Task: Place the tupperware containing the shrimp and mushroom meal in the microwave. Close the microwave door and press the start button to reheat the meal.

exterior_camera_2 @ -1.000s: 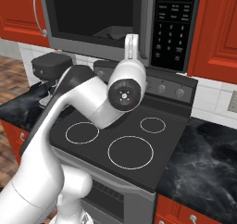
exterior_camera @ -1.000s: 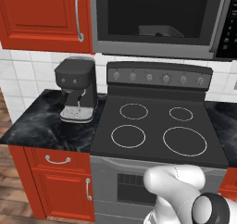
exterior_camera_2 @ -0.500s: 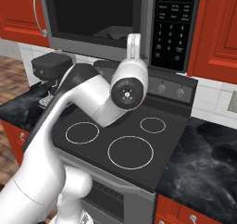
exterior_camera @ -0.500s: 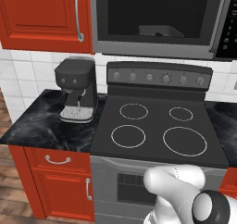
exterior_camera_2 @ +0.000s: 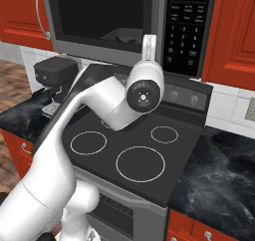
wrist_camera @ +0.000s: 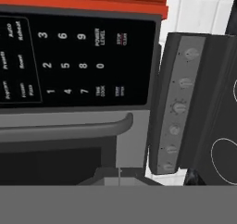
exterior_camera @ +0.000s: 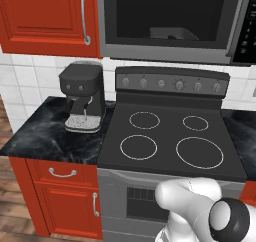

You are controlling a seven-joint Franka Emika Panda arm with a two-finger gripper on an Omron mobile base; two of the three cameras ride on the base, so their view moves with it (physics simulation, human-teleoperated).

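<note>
Microwave [exterior_camera: 170,21] above the stove [exterior_camera: 170,141], door [exterior_camera_2: 99,21] shut, tupperware [exterior_camera: 172,34] inside behind the glass, arm raised toward the keypad [wrist_camera: 69,61], fingers closed, holding nothing

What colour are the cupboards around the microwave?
Red; the cupboards beside the microwave show best in the left base view.

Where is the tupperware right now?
The tupperware sits inside the microwave, behind the dark window of the microwave door, above the stove; the right base view shows it near the keypad.
</note>
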